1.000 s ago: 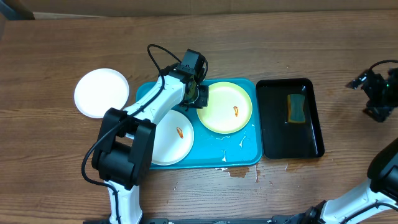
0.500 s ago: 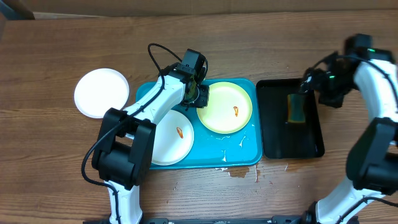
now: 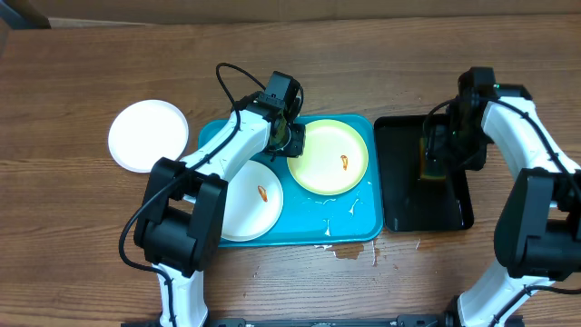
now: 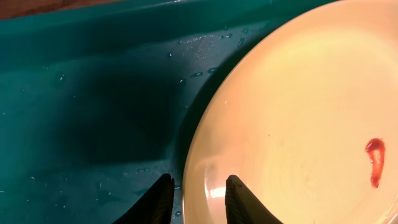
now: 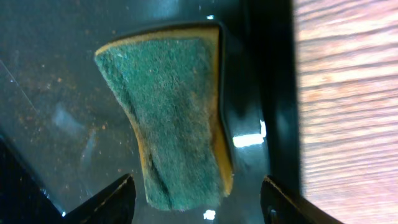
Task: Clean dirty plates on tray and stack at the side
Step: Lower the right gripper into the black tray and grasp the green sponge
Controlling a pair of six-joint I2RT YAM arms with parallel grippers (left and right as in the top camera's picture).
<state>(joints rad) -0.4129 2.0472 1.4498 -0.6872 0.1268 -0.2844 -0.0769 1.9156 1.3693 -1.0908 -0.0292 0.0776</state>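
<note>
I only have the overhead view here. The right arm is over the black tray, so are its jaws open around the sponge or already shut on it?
Observer: Open. In the right wrist view the right gripper has its jaws wide apart, one on each side of the sponge, neither touching it.
Operator: Which face of the sponge is up?
Observer: The green scrub face; a yellow layer shows along its edges.
Operator: And the other arm?
Observer: The left gripper straddles the rim of the yellow-green plate, one jaw over the turquoise tray, one over the plate. Whether it pinches, I cannot tell.
</note>
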